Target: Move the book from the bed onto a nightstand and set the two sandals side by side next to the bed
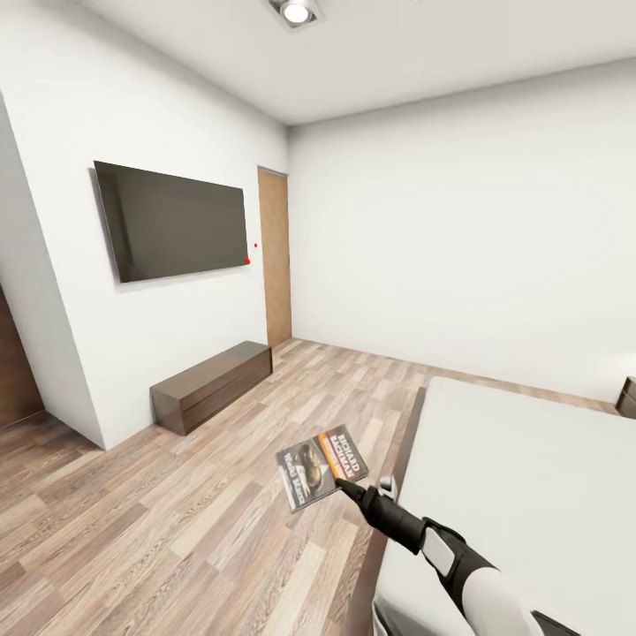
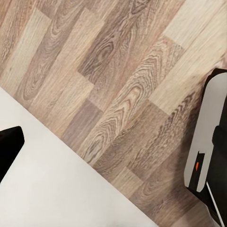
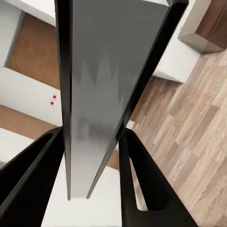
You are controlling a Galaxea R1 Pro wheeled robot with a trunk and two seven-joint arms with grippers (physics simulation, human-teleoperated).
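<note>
our right gripper (image 1: pixel 346 485) pinches the book (image 1: pixel 323 463) tight, up off the bed (image 1: pixel 530 477) — no nightstand yet, sandals still to do — left fingers, we cannot tell.

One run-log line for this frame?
right tool: shut on book | book: held above floor beside bed | nightstand: not reached

wall television (image 1: pixel 172 221), wooden door (image 1: pixel 275 256), low bench (image 1: pixel 210 385)

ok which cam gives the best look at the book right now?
Head view: the book shows its whole cover and lettering, held over the floor by the right gripper. Right wrist view shows it only edge-on, a grey slab between the fingers. Left wrist view gives wood floor.
</note>
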